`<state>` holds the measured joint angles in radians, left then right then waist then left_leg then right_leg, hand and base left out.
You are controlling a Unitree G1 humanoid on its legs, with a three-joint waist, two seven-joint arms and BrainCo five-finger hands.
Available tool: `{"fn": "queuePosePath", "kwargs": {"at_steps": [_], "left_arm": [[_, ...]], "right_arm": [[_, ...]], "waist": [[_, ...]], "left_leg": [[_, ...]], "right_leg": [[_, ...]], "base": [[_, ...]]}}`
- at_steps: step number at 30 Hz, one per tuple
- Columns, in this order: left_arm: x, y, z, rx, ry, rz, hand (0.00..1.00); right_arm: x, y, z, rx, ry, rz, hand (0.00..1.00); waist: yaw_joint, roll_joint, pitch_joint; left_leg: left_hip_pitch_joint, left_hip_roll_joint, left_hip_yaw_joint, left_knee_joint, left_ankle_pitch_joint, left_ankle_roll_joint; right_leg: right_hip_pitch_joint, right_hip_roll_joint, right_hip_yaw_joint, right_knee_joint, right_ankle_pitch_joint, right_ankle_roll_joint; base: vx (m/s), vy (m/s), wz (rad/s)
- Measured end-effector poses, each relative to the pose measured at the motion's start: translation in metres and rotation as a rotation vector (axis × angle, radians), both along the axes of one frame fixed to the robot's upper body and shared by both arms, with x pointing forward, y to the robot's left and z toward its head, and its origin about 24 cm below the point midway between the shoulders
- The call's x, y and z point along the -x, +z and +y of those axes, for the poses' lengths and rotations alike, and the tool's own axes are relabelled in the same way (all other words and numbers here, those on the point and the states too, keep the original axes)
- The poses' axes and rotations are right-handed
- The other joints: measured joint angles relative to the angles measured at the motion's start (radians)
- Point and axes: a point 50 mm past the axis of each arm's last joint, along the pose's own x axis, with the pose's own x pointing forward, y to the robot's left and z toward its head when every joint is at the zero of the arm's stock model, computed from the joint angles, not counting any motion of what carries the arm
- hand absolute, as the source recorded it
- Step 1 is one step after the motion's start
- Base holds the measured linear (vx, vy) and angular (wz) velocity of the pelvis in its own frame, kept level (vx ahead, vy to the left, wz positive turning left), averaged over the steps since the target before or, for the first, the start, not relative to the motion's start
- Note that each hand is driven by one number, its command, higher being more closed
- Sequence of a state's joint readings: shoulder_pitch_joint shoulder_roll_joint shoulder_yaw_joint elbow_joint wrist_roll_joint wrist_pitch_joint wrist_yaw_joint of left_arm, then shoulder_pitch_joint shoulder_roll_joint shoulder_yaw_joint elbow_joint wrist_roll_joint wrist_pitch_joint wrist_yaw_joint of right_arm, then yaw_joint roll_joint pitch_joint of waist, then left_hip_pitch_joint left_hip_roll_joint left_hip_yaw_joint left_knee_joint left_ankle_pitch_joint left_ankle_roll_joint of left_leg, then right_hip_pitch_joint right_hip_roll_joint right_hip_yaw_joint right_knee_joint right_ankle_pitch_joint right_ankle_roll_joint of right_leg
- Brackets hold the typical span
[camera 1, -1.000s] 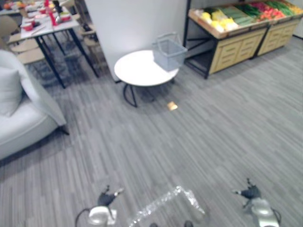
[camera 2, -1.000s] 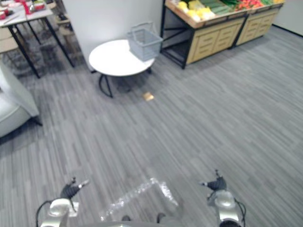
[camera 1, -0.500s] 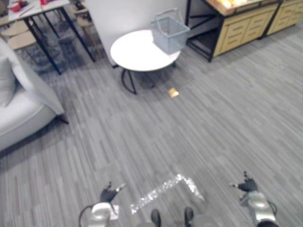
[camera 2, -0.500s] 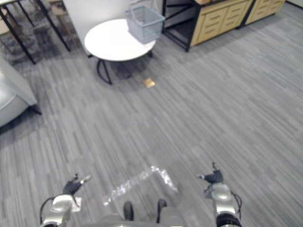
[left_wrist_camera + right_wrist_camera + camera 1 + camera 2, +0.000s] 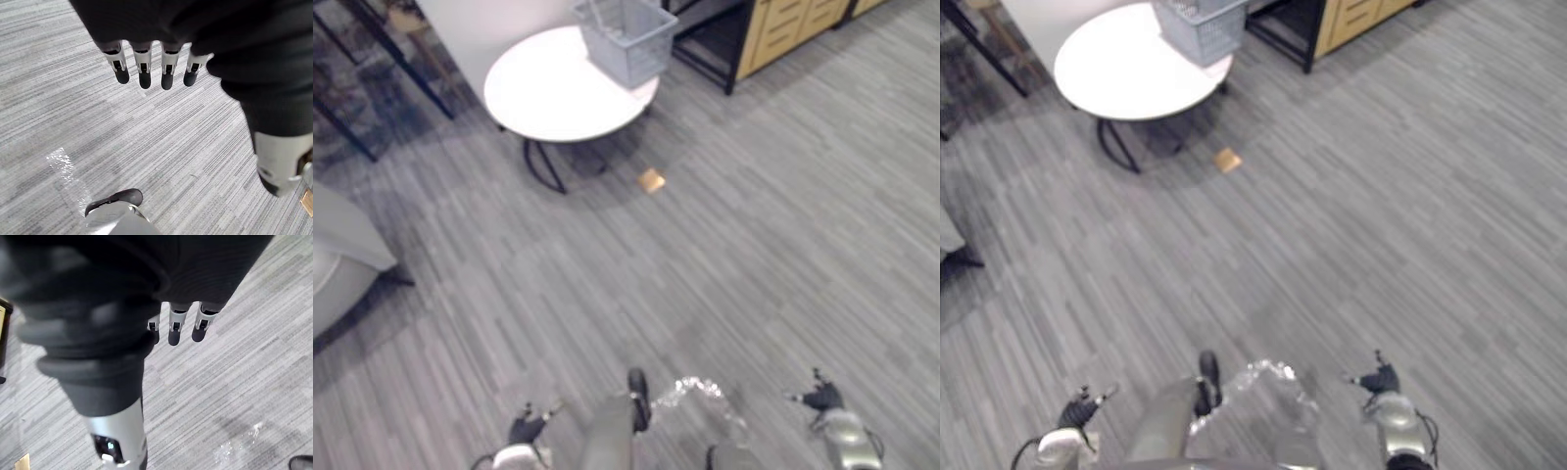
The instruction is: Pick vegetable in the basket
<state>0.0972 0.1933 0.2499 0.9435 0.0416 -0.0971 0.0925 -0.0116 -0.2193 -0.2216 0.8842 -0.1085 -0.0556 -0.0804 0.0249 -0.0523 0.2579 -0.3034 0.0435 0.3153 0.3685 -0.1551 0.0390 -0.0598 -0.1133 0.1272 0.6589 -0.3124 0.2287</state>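
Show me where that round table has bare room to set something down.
The white round table is bare across its left and near parts, up to the grey basket. It is crowded only at the far right edge, where the basket stands. A small tan piece lies on the floor near the table.

Up ahead and to the left stands the round tabletop [image 5: 558,93], and the basket [image 5: 628,41] sits on its far right edge. On the floor [image 5: 783,225], just off the table's near right side, lies a small flat card [image 5: 651,180]. The cabinet [image 5: 778,29] is behind and right of the basket. The sofa [image 5: 337,245] is out at the left edge. Left hand [image 5: 524,428] and right hand [image 5: 822,397] hang low at the near edge, well apart.
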Motion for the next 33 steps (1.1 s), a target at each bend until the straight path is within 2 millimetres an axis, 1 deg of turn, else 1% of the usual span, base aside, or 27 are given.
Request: {"fn": "queuePosePath", "kwargs": {"at_steps": [1,2,4,5,6,7,8,10,11,12,13,14,15,16,17,18,19,21,22,25,26,28,29,30,31,32,33], "left_arm": [[0.004,-0.001,0.001,-0.001,-0.008,0.016,0.00],[0.003,-0.001,0.000,0.001,-0.026,0.018,0.00],[-0.002,0.000,-0.002,-0.002,-0.054,0.014,0.00],[-0.014,0.004,-0.004,-0.004,-0.074,-0.015,0.00],[-0.015,0.005,-0.003,-0.007,-0.076,-0.017,0.00],[-0.028,0.008,-0.004,-0.011,-0.092,-0.044,0.00],[-0.041,0.013,-0.006,-0.017,-0.117,-0.071,0.00],[-0.051,0.016,-0.007,-0.021,-0.132,-0.092,0.00],[-0.056,0.019,-0.005,-0.031,-0.140,-0.100,0.00],[-0.054,0.018,-0.004,-0.040,-0.155,-0.091,0.00],[-0.050,0.016,-0.003,-0.042,-0.150,-0.083,0.00],[-0.040,0.012,-0.002,-0.036,-0.139,-0.060,0.00],[-0.030,0.008,-0.003,-0.028,-0.130,-0.031,0.00],[-0.024,0.005,-0.005,-0.019,-0.124,-0.018,0.00],[-0.014,0.000,-0.009,-0.001,-0.113,0.006,0.00],[-0.010,-0.002,-0.011,0.007,-0.110,0.016,0.00],[-0.006,-0.004,-0.014,0.019,-0.107,0.025,0.00],[-0.006,-0.004,-0.016,0.022,-0.107,0.013,0.00],[-0.007,-0.003,-0.019,0.028,-0.106,-0.006,0.00],[-0.005,-0.004,-0.030,0.058,-0.097,-0.028,0.00],[-0.004,-0.005,-0.032,0.066,-0.095,-0.024,0.00],[-0.003,-0.007,-0.038,0.083,-0.092,-0.018,0.00],[-0.001,-0.009,-0.043,0.096,-0.091,-0.012,0.00],[0.000,-0.010,-0.042,0.094,-0.094,0.000,0.00],[0.000,-0.010,-0.041,0.090,-0.100,0.003,0.00],[0.002,-0.012,-0.042,0.089,-0.109,0.017,0.00],[0.006,-0.012,-0.038,0.074,-0.123,0.041,0.00]], "right_arm": [[0.004,-0.004,0.008,-0.022,0.003,0.012,0.00],[0.011,-0.008,0.011,-0.029,0.009,0.030,0.00],[0.009,-0.008,0.016,-0.030,0.034,0.028,0.00],[0.003,-0.005,0.017,-0.031,0.041,0.002,0.00],[0.001,-0.004,0.018,-0.030,0.044,-0.009,0.00],[-0.002,-0.002,0.016,-0.023,0.044,-0.016,0.00],[-0.002,-0.001,0.014,-0.018,0.041,-0.019,0.00],[0.001,-0.003,0.013,-0.020,0.036,-0.010,0.00],[0.002,-0.003,0.014,-0.024,0.033,-0.008,0.00],[0.007,-0.005,0.014,-0.025,0.028,0.004,0.00],[0.010,-0.007,0.015,-0.028,0.026,0.012,0.00],[0.009,-0.007,0.016,-0.031,0.028,0.012,0.00],[0.004,-0.004,0.017,-0.028,0.035,-0.007,0.00],[0.000,-0.001,0.015,-0.021,0.040,-0.025,0.00],[-0.012,0.008,0.014,-0.005,0.059,-0.068,0.00],[-0.018,0.011,0.014,0.004,0.076,-0.084,0.00],[-0.028,0.017,0.017,0.013,0.108,-0.112,0.00],[-0.043,0.027,0.023,0.023,0.144,-0.164,0.00],[-0.053,0.035,0.024,0.041,0.171,-0.200,0.00],[-0.078,0.062,0.019,0.133,0.227,-0.300,0.00],[-0.082,0.070,0.018,0.163,0.243,-0.328,0.00],[-0.090,0.089,0.013,0.235,0.271,-0.391,0.00],[-0.095,0.100,0.009,0.282,0.293,-0.426,0.00],[-0.099,0.105,0.009,0.315,0.300,-0.441,0.00],[-0.101,0.107,0.011,0.328,0.306,-0.447,0.00],[-0.108,0.116,0.014,0.362,0.335,-0.471,0.00],[-0.115,0.128,0.018,0.386,0.357,-0.520,0.00]], "waist": [[-0.009,-0.005,0.000],[-0.023,-0.003,0.001],[-0.035,0.010,-0.002],[-0.045,0.016,-0.002],[-0.048,0.027,0.005],[-0.060,0.041,0.014],[-0.072,0.058,0.023],[-0.090,0.054,0.022],[-0.106,0.033,0.018],[-0.104,0.011,0.011],[-0.103,0.000,0.004],[-0.102,0.017,0.000],[-0.096,0.044,-0.008],[-0.086,0.072,-0.010],[-0.067,0.108,-0.002],[-0.063,0.115,0.003],[-0.046,0.128,0.010],[-0.029,0.092,0.030],[-0.013,0.074,0.028],[0.007,0.070,0.028],[0.006,0.070,0.028],[0.004,0.080,0.014],[0.004,0.106,-0.007],[0.000,0.082,-0.019],[-0.001,0.060,-0.022],[0.000,0.047,-0.028],[-0.009,0.037,-0.028]], "left_leg": [[0.081,-0.008,-0.005,0.009,-0.034,0.025],[0.170,-0.011,-0.021,-0.008,-0.060,0.037],[0.275,-0.015,-0.026,-0.086,-0.062,0.037],[0.367,-0.013,-0.038,-0.176,-0.066,0.023],[0.397,-0.009,-0.043,-0.204,-0.063,0.018],[0.448,0.014,-0.053,-0.242,-0.061,0.012],[0.484,0.039,-0.063,-0.265,-0.059,0.008],[0.513,0.052,-0.085,-0.282,-0.058,0.003],[0.542,0.049,-0.085,-0.298,-0.057,-0.062],[0.593,0.053,-0.087,-0.299,-0.081,-0.107],[0.615,0.056,-0.091,-0.278,-0.093,-0.128],[0.605,0.098,-0.103,-0.173,-0.100,-0.155],[0.542,0.162,-0.111,0.011,-0.060,-0.208],[0.495,0.204,-0.112,0.122,-0.014,-0.212],[0.394,0.282,-0.126,0.360,0.136,-0.207],[0.340,0.310,-0.134,0.479,0.133,-0.209],[0.263,0.336,-0.136,0.655,0.081,-0.198],[0.183,0.303,-0.115,0.718,0.008,-0.187],[0.129,0.275,-0.074,0.664,-0.022,-0.179],[0.046,0.230,0.122,0.328,-0.047,-0.145],[0.049,0.215,0.225,0.215,-0.029,-0.117],[0.063,0.192,0.453,0.053,0.056,-0.017],[0.070,0.168,0.538,-0.025,0.102,0.095],[0.111,0.102,0.522,-0.103,0.051,0.140],[0.123,0.066,0.488,-0.136,0.057,0.138],[0.163,0.006,0.422,-0.207,0.064,0.133],[0.206,-0.033,0.347,-0.235,0.065,0.125]], "right_leg": [[-0.047,0.003,0.009,0.214,0.093,0.065],[-0.080,0.003,-0.020,0.361,0.089,0.058],[-0.143,-0.023,-0.096,0.413,0.065,0.008],[-0.221,-0.045,-0.177,0.366,0.035,-0.056],[-0.249,-0.045,-0.207,0.322,0.023,-0.077],[-0.285,-0.038,-0.256,0.164,0.005,-0.110],[-0.305,-0.030,-0.308,-0.050,0.038,-0.124],[-0.318,-0.036,-0.320,-0.345,0.156,-0.125],[-0.335,-0.060,-0.312,-0.489,0.226,-0.114],[-0.344,-0.075,-0.299,-0.510,0.236,-0.121],[-0.342,-0.070,-0.284,-0.493,0.284,-0.142],[-0.353,-0.048,-0.281,-0.400,0.376,-0.177],[-0.352,-0.016,-0.295,-0.341,0.375,-0.203],[-0.337,0.013,-0.300,-0.336,0.343,-0.220],[-0.282,0.074,-0.302,-0.368,0.314,-0.244],[-0.248,0.100,-0.302,-0.392,0.313,-0.248],[-0.157,0.133,-0.293,-0.439,0.307,-0.260],[-0.009,0.134,-0.281,-0.519,0.285,-0.267],[0.050,0.131,-0.270,-0.564,0.269,-0.266],[0.148,0.122,-0.291,-0.636,0.231,-0.252],[0.176,0.113,-0.319,-0.648,0.211,-0.244],[0.223,0.109,-0.413,-0.650,0.161,-0.210],[0.239,0.119,-0.467,-0.609,0.107,-0.180],[0.229,0.086,-0.531,-0.495,0.043,-0.135],[0.208,0.050,-0.559,-0.406,0.021,-0.121],[0.143,-0.010,-0.593,-0.167,0.020,-0.113],[0.056,-0.069,-0.551,0.102,0.039,-0.124]], "base": [[0.61,0.149,0.21],[0.60,0.126,0.25],[0.63,0.055,0.14],[0.68,0.010,0.03],[0.66,-0.061,0.16],[0.43,-0.097,0.39],[0.53,-0.171,0.60],[0.50,-0.210,0.66],[0.60,-0.299,0.69],[0.80,-0.410,0.61],[0.88,-0.472,0.31],[0.90,-0.552,0.04],[0.74,-0.474,-0.17],[0.69,-0.447,-0.46],[0.55,-0.296,-0.51],[0.68,-0.323,-0.57],[0.65,-0.266,-0.37],[0.61,-0.242,-0.19],[0.54,-0.196,-0.17],[0.50,-0.097,-0.04],[0.62,-0.015,0.40],[0.56,0.004,0.71],[0.59,0.051,1.32],[0.67,0.095,1.45],[0.64,0.130,1.70],[0.51,0.101,1.76],[0.53,0.023,1.77]]}}
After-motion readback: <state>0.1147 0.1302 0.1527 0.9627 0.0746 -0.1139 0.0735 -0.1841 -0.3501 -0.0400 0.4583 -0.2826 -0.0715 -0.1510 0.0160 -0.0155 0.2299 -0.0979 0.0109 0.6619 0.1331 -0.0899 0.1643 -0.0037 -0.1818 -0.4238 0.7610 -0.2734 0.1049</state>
